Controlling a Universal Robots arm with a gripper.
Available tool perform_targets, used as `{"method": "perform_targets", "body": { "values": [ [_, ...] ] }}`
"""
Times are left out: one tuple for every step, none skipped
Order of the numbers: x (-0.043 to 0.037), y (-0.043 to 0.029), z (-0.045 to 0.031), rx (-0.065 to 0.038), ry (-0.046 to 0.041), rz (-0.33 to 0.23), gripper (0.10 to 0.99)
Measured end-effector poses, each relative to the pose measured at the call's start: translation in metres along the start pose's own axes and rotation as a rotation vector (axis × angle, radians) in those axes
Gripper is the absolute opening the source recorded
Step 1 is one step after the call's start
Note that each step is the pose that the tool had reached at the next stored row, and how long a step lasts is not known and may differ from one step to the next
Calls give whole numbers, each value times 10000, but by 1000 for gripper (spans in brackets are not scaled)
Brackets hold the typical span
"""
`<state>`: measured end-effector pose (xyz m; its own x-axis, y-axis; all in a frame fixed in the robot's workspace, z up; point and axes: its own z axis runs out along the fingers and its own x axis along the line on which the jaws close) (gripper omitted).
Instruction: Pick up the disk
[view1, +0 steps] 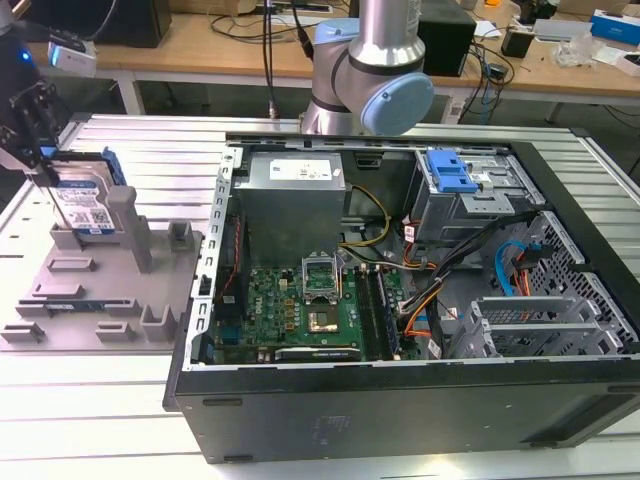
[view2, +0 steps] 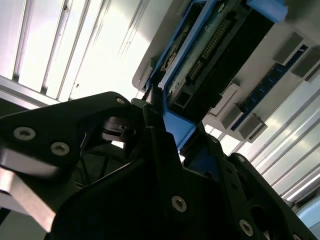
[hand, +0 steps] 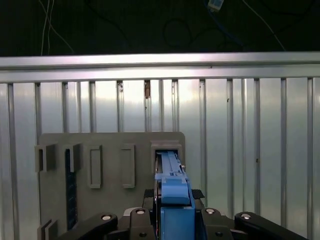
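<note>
Now, view by view, operator.

Exterior view: you see the pincer (view1: 40, 150) at this view's far left, down over the disk (view1: 85, 200). The disk stands on edge in a slot of the grey fixture (view1: 100, 290), which lies on the table (view1: 90, 420) beside the open computer case (view1: 400, 300).

Second wrist view: the black fingers (view2: 165, 150) sit against the blue rail (view2: 175, 125) of the disk (view2: 215, 55), one on each side. You can take the pincer as closed on the disk's edge.

First wrist view: the disk (hand: 172, 185) runs edge-on between the fingers, its far end seated in the fixture (hand: 110, 145) slot.

Step in hand: my judgement is the grasp is made and the lift is not yet done; the disk looks seated.

Next move: it calls for a straight pull along the slot, with no tilt, so the rails do not bind.

Hard to make out: the fingertips are cut off in the first wrist view; you cannot tell how deep the disk sits.
</note>
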<state>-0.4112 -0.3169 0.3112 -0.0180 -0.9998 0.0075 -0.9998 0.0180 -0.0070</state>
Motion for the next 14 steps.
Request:
{"method": "perform_targets", "body": {
  "values": [
    [0,-1,-56,8,-12,0,365],
    [1,-1,-115,17,-25,1,365],
    [1,-1,-151,22,-32,0,365],
    [1,-1,-192,25,-37,1,365],
    [2,-2,-230,29,-41,1,365],
    [2,-2,-269,32,-45,1,365],
    [2,-2,-305,34,-48,1,365],
    [3,-3,-347,37,-50,1,365],
    [3,-3,-413,42,-54,1,365],
    [4,-3,-485,47,-58,1,365],
    [4,-4,-565,54,-63,1,365],
    [4,-4,-602,58,-65,2,365],
    [5,-5,-639,60,-67,1,365],
    [6,-5,-711,60,-67,1,365]
  ]
}}
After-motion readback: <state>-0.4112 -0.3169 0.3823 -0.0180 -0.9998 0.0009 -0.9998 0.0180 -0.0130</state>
